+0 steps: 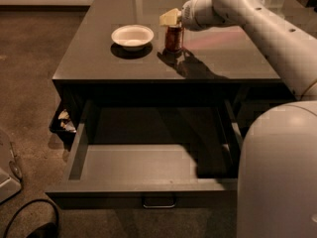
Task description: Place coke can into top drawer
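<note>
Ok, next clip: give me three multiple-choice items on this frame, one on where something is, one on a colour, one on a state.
1. Where is the can?
A) in the drawer
B) on the counter, right of the bowl
C) inside the bowl

2. What colour is the bowl?
A) blue
B) white
C) green

3. How is the drawer?
A) shut
B) open with the can inside
C) open and empty

Answers: 1 B, the gripper is closing on the can's top beside the bowl. 2 B, the bowl shows pale white against the dark counter. 3 C, the drawer is pulled out and only its bare floor shows.
</note>
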You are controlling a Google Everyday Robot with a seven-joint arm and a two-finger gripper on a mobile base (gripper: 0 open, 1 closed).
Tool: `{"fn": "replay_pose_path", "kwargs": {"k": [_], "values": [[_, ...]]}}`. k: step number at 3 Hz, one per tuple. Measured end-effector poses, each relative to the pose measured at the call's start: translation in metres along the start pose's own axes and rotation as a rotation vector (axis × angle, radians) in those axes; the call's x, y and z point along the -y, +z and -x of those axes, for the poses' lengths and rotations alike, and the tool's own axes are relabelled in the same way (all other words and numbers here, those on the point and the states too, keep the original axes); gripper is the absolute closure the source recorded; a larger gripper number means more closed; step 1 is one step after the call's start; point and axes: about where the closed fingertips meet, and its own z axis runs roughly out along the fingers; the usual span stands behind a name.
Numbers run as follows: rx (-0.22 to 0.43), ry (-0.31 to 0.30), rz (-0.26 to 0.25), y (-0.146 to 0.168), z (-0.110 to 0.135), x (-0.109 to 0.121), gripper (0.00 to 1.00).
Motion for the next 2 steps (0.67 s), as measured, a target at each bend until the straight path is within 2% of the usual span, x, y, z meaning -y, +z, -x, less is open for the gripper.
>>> {"fn": "replay_pose_path", "kwargs": {"k": [1,2], "values": [[-0.001,0.0,0.001,0.0,0.0,0.0,0.89],[0.031,-0.017,0.013,-0.024,-0.003,0.0,1.0]]}}
